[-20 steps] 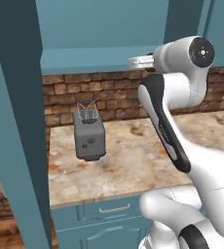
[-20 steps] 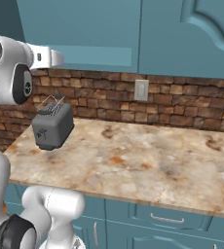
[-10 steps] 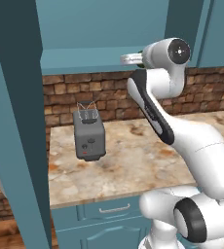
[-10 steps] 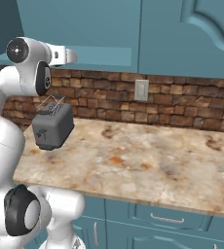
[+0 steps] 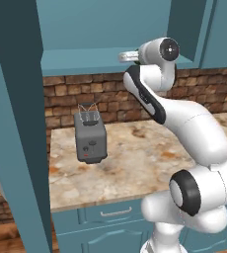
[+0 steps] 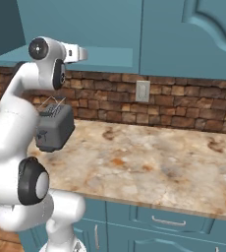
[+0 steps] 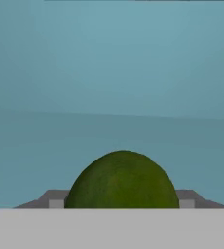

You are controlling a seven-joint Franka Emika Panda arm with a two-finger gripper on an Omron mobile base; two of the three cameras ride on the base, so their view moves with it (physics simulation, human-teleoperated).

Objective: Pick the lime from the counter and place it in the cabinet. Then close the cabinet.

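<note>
The pincer [image 7: 122, 204] holds the lime [image 7: 122, 180] between its fingers, inside the open cabinet [image 5: 105, 29], facing the teal back wall above the shelf [image 5: 86, 62]. A toaster [image 5: 90, 136] stands on the counter [image 5: 135, 158] below.

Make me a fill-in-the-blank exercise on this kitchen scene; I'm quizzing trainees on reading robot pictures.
1. The fruit held in the tool is a ____.
2. The toaster stands on the ____.
3. The wall behind the counter is made of ____.
4. The cabinet that the arm reaches into stands ____.

Missing words: lime; counter; brick; open
</note>
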